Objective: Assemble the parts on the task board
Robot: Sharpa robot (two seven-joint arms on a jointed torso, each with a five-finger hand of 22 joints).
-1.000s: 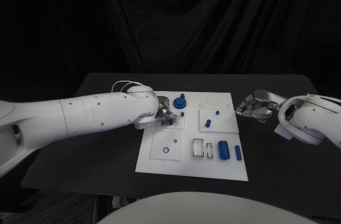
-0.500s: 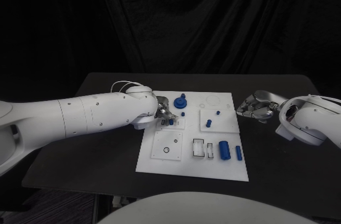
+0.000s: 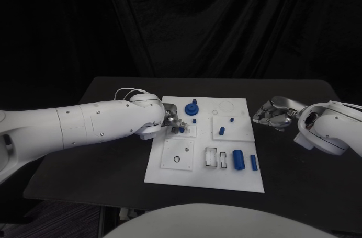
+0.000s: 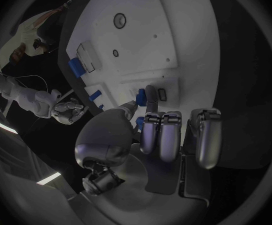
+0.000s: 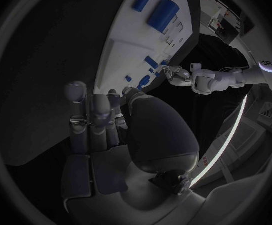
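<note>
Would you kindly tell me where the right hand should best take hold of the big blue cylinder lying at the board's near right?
Probably around its middle, coming from above. The big cylinder lies flat on the board, its long axis running near to far, so fingers could close across its rounded sides. A thinner blue rod lies close on its right, leaving little room there. The right hand is off the board's far right edge.

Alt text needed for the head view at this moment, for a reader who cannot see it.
The robot's left hand is at a small blue part on the white task board, on a black table. The right hand is beside the board's right edge, fingers curled, holding nothing. More blue parts lie elsewhere on the board.
</note>
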